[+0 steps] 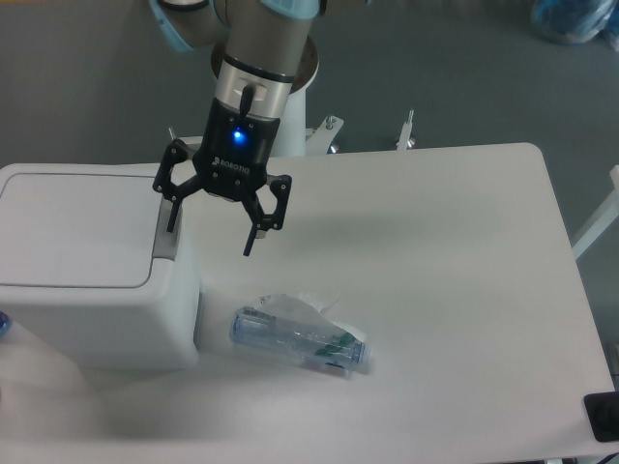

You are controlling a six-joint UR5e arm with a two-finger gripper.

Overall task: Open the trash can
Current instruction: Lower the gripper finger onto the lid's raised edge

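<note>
Now my gripper [211, 229] hangs spread wide and empty, one fingertip [172, 222] over the grey push tab [166, 242] of the trash can [87, 266] at the table's [435, 290] left edge.

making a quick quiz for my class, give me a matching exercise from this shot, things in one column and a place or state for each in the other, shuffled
Things:
1. trash can
2. gripper
3. crushed bottle
4. push tab

Place or state:
A. lying on its side on the table, right of the bin
B. grey strip on the lid's right edge
C. open, fingers spread, above the bin's right edge
D. lid shut, at the table's left end

Pairs: 1-D, 2-C, 3-A, 4-B
</note>
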